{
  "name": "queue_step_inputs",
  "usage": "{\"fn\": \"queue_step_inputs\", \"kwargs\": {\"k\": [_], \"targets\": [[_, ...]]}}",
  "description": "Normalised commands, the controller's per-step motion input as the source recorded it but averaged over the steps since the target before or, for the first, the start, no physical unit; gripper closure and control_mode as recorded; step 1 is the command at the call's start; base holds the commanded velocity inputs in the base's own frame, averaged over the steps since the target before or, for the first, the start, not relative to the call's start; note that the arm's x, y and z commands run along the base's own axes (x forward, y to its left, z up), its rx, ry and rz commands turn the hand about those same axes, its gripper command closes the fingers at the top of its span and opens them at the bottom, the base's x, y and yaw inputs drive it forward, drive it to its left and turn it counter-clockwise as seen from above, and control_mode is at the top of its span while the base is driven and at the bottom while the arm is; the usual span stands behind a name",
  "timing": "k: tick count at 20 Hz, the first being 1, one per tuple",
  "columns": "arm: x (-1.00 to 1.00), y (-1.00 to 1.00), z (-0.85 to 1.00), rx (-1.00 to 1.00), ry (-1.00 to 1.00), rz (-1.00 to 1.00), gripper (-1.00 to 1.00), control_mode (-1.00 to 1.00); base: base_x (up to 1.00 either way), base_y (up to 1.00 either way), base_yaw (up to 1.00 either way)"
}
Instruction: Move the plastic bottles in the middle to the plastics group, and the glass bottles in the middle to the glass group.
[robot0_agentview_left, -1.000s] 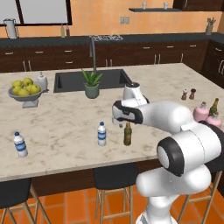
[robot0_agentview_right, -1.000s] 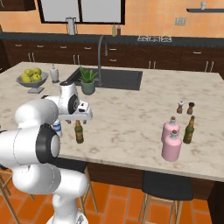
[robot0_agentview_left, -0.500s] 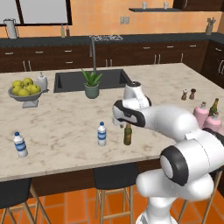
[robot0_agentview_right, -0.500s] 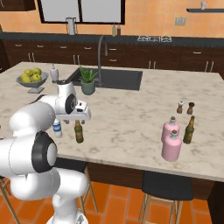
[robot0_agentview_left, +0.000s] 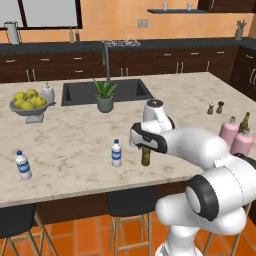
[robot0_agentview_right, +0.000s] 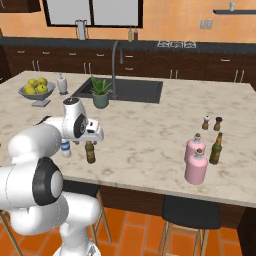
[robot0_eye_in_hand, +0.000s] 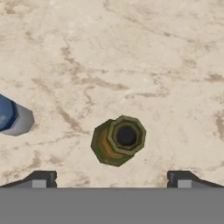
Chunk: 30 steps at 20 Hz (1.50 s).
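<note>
On kitchen counter (robot0_agentview_left: 75, 145), with gripper (robot0_eye_in_hand: 111, 180) spread wide above beer bottle (robot0_eye_in_hand: 118, 140), best to drop straight down, centre neck, then squeeze gently.

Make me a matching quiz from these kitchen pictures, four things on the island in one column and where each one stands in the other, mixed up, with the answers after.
Things:
1. beer bottle
2. fruit bowl
3. potted plant
4. two pink bottles

Places:
A. beside the sink
B. directly under the open pincer
C. right end of the counter, by a second dark bottle
D. far left end, next to a white pump bottle

Pairs: 1-B, 2-D, 3-A, 4-C
</note>
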Motion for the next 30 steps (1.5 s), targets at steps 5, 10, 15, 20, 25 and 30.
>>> {"fn": "queue_step_inputs", "kwargs": {"k": [5, 10, 15, 20, 25, 30], "targets": [[0.19, 0.00, -0.14, 0.00, -0.04, 0.00, -1.00, -1.00, 0.00, 0.00, 0.00], [0.03, 0.00, -0.11, 0.00, 0.00, 0.00, -1.00, -1.00, 0.00, 0.00, 0.00], [0.00, 0.00, -0.05, 0.00, 0.00, 0.00, -1.00, -1.00, 0.00, 0.00, 0.00], [0.03, 0.00, -0.04, 0.00, 0.00, 0.00, -1.00, -1.00, 0.00, 0.00, 0.00], [0.03, 0.00, -0.11, 0.00, 0.00, 0.00, -1.00, -1.00, 0.00, 0.00, 0.00], [0.07, 0.00, -0.15, 0.00, 0.00, 0.00, -1.00, -1.00, 0.00, 0.00, 0.00]]}}
